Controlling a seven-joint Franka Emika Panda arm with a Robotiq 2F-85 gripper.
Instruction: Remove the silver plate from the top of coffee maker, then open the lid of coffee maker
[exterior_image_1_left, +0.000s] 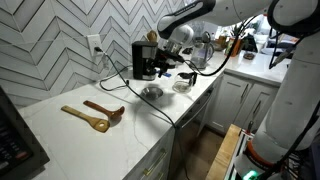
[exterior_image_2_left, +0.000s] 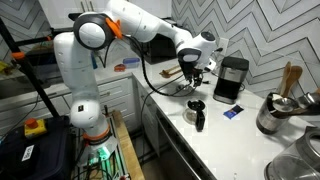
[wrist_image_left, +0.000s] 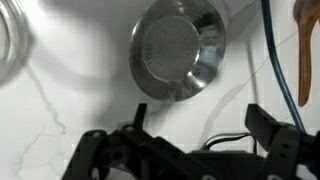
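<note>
- My fingers (wrist_image_left: 175, 135) stand apart, empty, over the silver plate (wrist_image_left: 180, 50).
- The silver plate lies on the desk (wrist_image_left: 60, 110), with the coffee maker (exterior_image_1_left: 145, 60) behind it.
- A cord (wrist_image_left: 268, 60) runs beside the silver plate, and 2 wooden spoons (exterior_image_1_left: 95, 115) lie farther off.

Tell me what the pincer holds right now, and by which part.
Nothing. The pincer stands open over the counter, and the plate lies on the counter, apart from its fingers.

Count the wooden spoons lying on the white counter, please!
2. One spoon lies farther from the shiny plate; the other spoon lies beside it, nearer the plate. The arm may hide more.
</note>
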